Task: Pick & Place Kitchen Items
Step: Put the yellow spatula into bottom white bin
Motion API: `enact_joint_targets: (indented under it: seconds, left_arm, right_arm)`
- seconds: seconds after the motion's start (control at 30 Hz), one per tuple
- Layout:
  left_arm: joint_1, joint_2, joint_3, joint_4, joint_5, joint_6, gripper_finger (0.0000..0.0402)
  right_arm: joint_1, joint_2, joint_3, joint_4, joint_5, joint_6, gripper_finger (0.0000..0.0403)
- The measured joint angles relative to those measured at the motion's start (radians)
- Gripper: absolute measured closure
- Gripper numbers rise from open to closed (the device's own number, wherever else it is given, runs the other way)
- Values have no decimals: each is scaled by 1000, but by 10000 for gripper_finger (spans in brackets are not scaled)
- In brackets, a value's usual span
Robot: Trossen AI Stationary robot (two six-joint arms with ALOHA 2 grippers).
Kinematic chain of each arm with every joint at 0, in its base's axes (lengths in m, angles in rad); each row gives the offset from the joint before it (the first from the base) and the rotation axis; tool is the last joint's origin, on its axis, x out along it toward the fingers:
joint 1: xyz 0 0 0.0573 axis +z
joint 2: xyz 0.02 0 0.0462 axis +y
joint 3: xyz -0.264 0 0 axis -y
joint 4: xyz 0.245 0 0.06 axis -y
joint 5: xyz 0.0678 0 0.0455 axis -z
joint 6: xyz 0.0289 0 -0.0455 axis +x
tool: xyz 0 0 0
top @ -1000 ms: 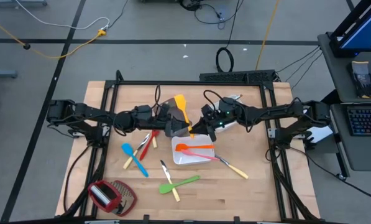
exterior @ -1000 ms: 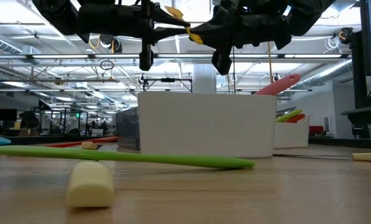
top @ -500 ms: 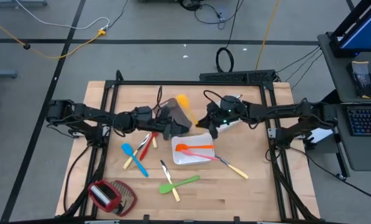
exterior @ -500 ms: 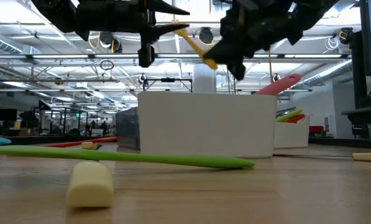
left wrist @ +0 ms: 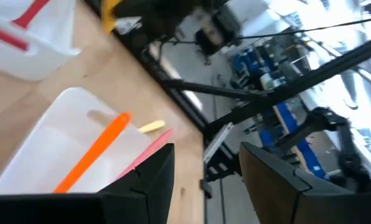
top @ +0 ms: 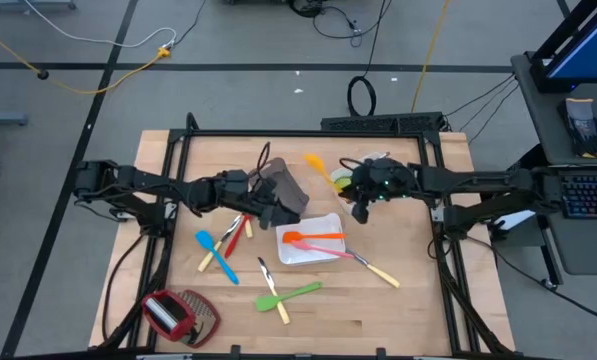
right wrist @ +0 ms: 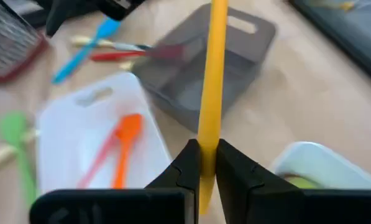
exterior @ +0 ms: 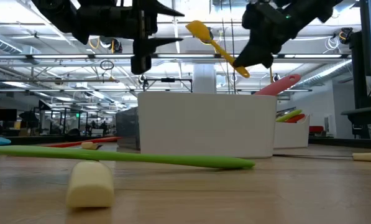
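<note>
Above table, right of centre: right hand [top: 359,196] clamped on yellow spatula [top: 324,170], lifted.
Left hand [top: 290,200]: fingers parted, holding nothing, over grey tray [top: 278,180].
White tray [top: 323,254]: orange spoon [top: 313,237] inside.

Both arms are matt black, built of slim tubular links joined by bulkier rounded joint housings, and each rises from a blocky black base at its side of the tabletop. Black cables loop along the links. The left claw [top: 288,205] ends in two flat, dark, square-tipped fingers [left wrist: 149,177]. The right claw [top: 361,208] is equally dark, with a small green light glowing on its wrist.
</note>
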Motion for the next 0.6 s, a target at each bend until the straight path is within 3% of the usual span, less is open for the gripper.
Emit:
enact_joint_targets:
  seconds: [0.4, 0.6]
  left_arm:
    - [23, -60, -2, -33, -46, 101, 215]
    - [50, -101, -2, -89, -65, 127, 215]
  right_arm:
    - [236, -11, 0, -249, 344, -159, 381]
    - [322, 10, 2, -269, 466, -253, 381]
